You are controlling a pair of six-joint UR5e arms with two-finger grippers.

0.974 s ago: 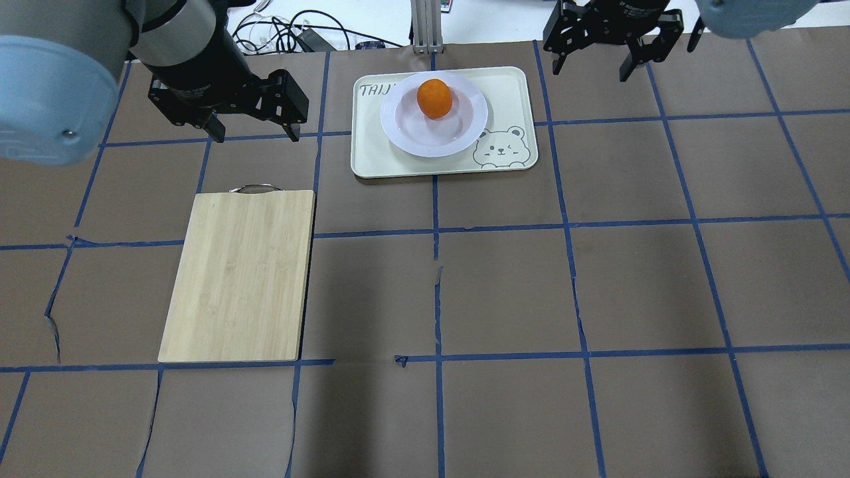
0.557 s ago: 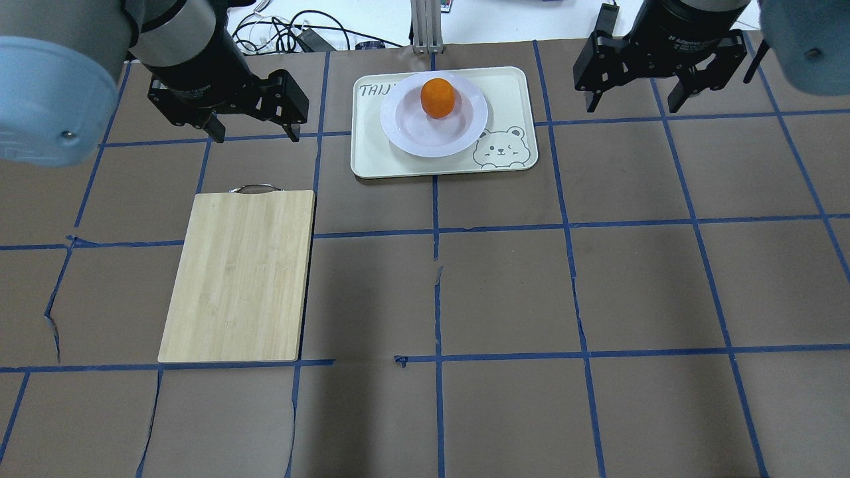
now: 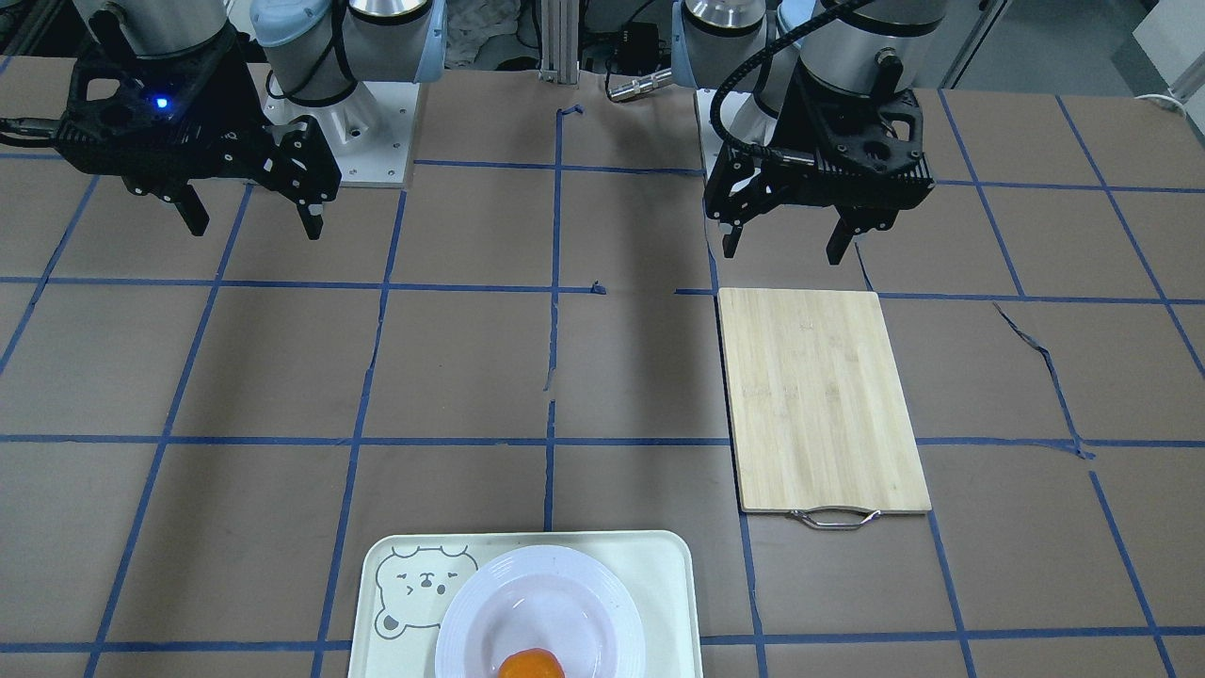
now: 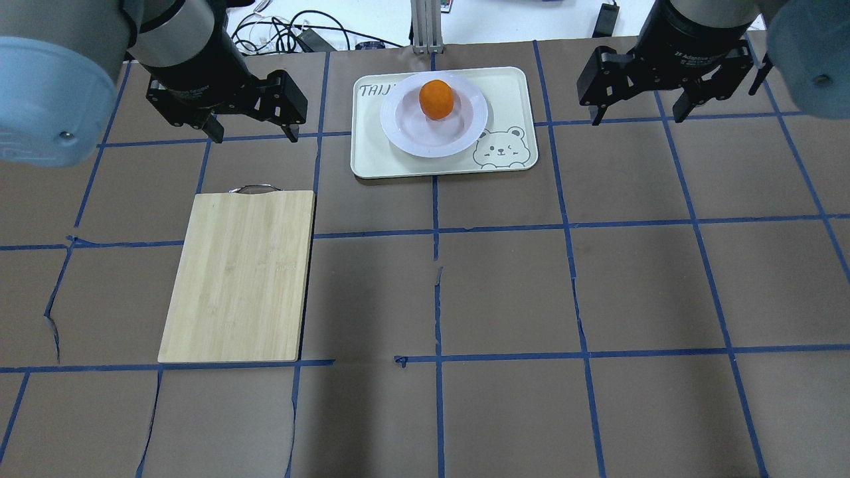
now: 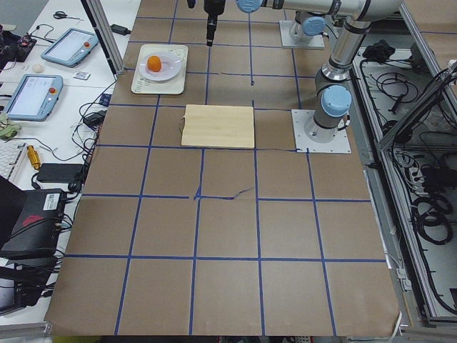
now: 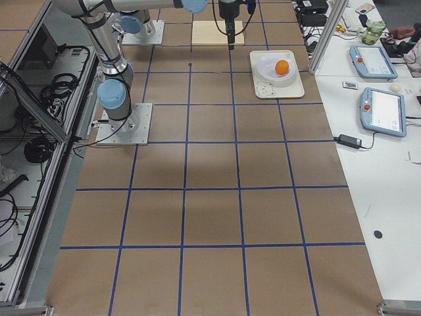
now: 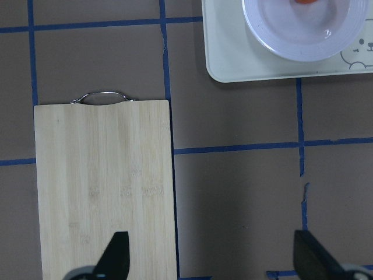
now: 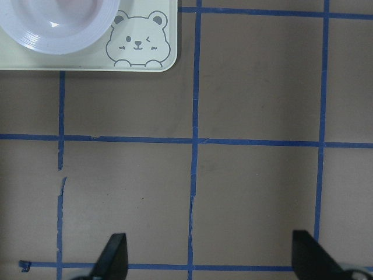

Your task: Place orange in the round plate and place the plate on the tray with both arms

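The orange lies in the round plate, toward its far side. That white plate rests on the cream tray with the bear face, at the far middle of the table. The same orange, plate and tray show at the bottom edge of the front-facing view. My left gripper hangs open, well to the left of the tray. Off to the tray's right, my right gripper is open too, with nothing between its fingers. Both grippers are raised above the table.
A bamboo cutting board with a metal handle lies on the left half of the table. Brown paper with blue tape lines covers the table. Cables lie beyond the far edge. Tablets sit on a side bench.
My right gripper has come down and to the right in the overhead view, away from the far edge. The orange shifted slightly in the plate. The left gripper stayed put.
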